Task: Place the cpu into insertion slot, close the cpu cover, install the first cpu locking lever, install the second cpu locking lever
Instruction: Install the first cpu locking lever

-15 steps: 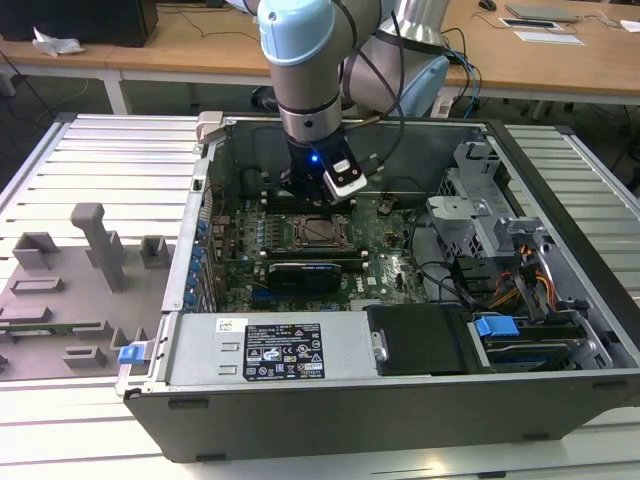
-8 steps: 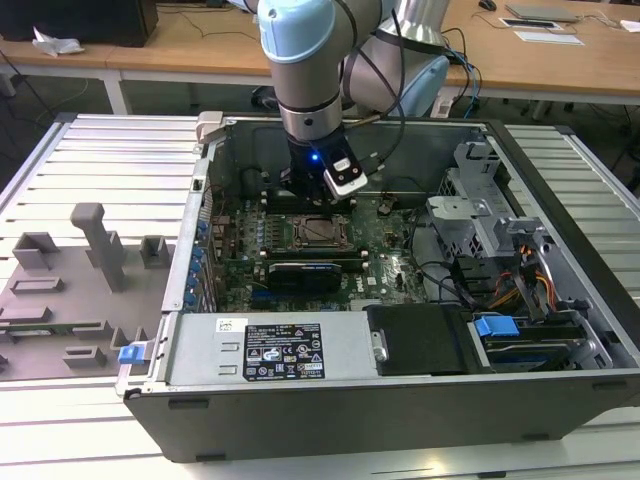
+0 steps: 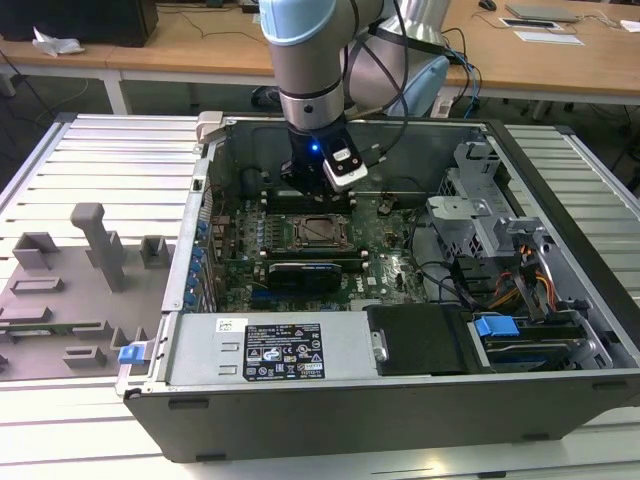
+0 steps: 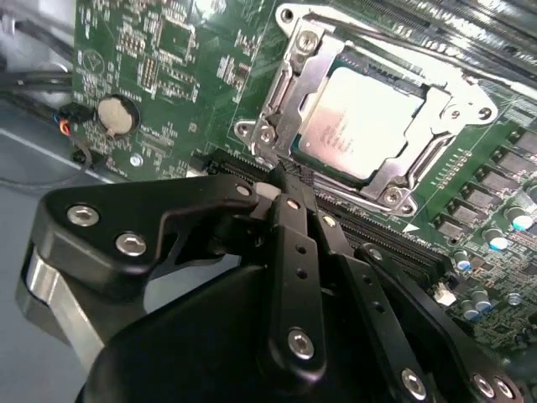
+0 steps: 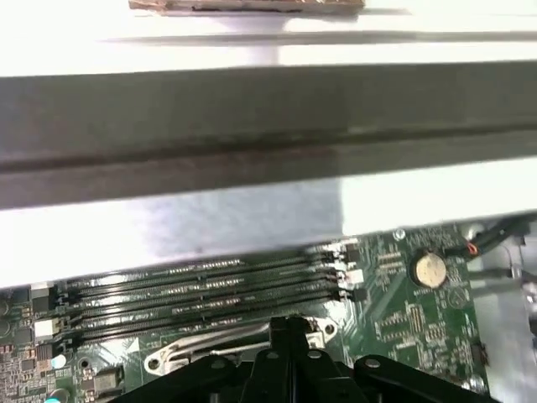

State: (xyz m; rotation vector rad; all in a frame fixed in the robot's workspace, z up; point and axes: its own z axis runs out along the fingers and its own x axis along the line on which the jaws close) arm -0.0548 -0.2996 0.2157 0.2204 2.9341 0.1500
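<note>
We are holding our gripper [image 4: 281, 189] low over the green motherboard [image 4: 168, 75], just beside the insertion slot [image 4: 277, 109]. Its fingers are pressed together and are holding nothing. The cpu [image 4: 357, 122] is sitting in the slot, and the cpu cover [image 4: 403, 172] is lying down around it. We are thinking the tips could slip off a thin locking lever [image 4: 369, 34] and poke the long black memory slots [image 5: 201, 290] near the slot, because everything is so close.

surface: slatted metal table [image 3: 110, 150] | on it: open computer case [image 3: 400, 400], grey fixture blocks [image 3: 95, 250]
</note>
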